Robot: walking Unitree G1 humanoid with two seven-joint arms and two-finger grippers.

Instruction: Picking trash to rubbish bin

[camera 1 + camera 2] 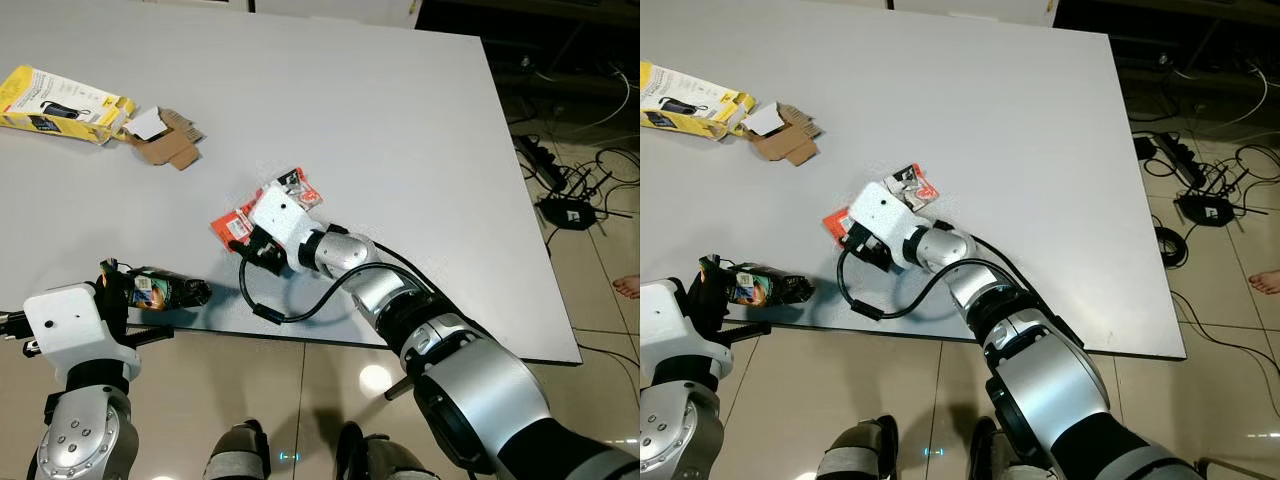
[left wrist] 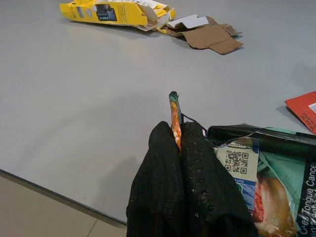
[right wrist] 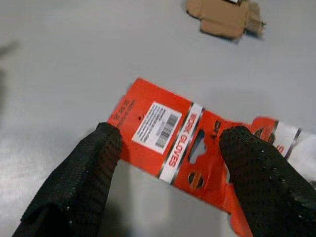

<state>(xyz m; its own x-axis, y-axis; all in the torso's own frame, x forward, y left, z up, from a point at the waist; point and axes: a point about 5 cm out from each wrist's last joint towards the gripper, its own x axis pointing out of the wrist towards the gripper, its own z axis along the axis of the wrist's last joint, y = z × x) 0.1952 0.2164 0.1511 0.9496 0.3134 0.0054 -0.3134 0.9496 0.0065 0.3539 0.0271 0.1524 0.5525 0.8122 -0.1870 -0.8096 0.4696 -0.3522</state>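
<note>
Right gripper [image 1: 852, 240] down over the red glove card [image 1: 912, 186] — left gripper [image 1: 712, 290] clutching the snack wrapper [image 1: 762, 286] at table [image 1: 1020, 130] edge.

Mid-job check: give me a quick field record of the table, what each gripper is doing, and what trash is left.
surface: white table
left gripper: shut on snack packet at the near edge
right gripper: open, fingers astride the red glove card, not yet closed
other trash: yellow box, torn cardboard, far left of table
floor: cables to the right
bin: not seen
</note>
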